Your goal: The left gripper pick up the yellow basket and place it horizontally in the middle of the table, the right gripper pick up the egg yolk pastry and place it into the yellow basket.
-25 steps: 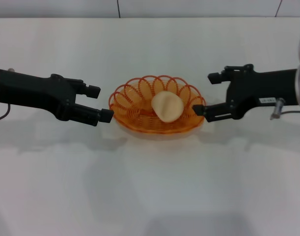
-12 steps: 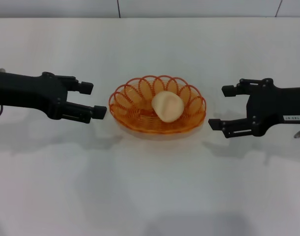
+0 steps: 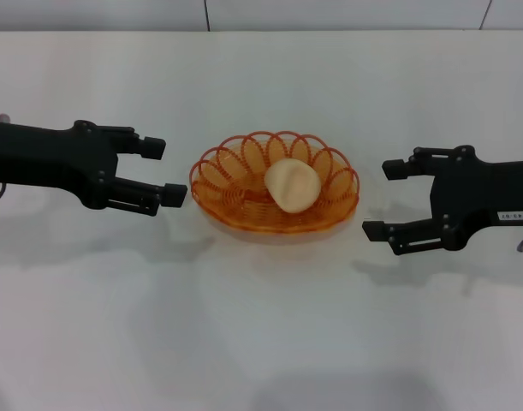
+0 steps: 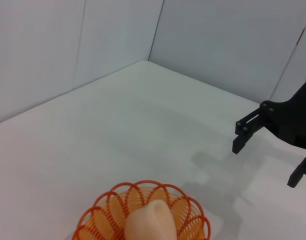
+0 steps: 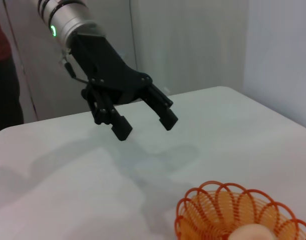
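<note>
The yellow basket (image 3: 244, 184) is an oval orange-yellow wire basket in the middle of the table. The egg yolk pastry (image 3: 292, 185) lies inside it, slightly right of centre. My left gripper (image 3: 163, 171) is open and empty, just left of the basket and apart from it. My right gripper (image 3: 383, 199) is open and empty, a little right of the basket and apart from it. The left wrist view shows the basket (image 4: 102, 215), the pastry (image 4: 150, 222) and the right gripper (image 4: 268, 152). The right wrist view shows the basket (image 5: 218, 207) and the left gripper (image 5: 145, 122).
The white table (image 3: 261, 325) stretches around the basket, with a pale wall (image 3: 261, 13) along its far edge. A person in dark clothes (image 5: 5, 80) stands beyond the table in the right wrist view.
Both grippers have drawn back from the basket: the left a little to the left, the right further to the right and slightly lower. The basket and pastry have not moved.
</note>
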Tool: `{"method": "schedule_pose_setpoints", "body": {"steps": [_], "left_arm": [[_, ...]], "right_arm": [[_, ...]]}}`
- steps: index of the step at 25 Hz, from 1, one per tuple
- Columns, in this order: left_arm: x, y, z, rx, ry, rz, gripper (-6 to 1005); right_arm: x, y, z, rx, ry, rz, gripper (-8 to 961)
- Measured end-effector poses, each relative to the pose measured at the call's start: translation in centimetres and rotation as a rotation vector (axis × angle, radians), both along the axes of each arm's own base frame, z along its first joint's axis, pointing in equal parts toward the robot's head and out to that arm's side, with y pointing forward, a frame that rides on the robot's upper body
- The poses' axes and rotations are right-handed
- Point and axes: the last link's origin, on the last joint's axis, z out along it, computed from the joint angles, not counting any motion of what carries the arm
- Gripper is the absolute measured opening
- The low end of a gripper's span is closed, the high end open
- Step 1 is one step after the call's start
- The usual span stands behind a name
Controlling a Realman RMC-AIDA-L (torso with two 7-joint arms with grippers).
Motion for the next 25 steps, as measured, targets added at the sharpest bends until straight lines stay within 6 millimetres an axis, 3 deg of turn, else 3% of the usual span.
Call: {"method": "schedule_pose_setpoints", "body": {"steps": [25], "left_arm": [[0.2, -1.5, -0.5, -0.077, -0.022, -0.063, 888]], "right_arm": [[-0.1, -0.4, -0.2, -0.033, -0.009, 0.016, 861]]}}
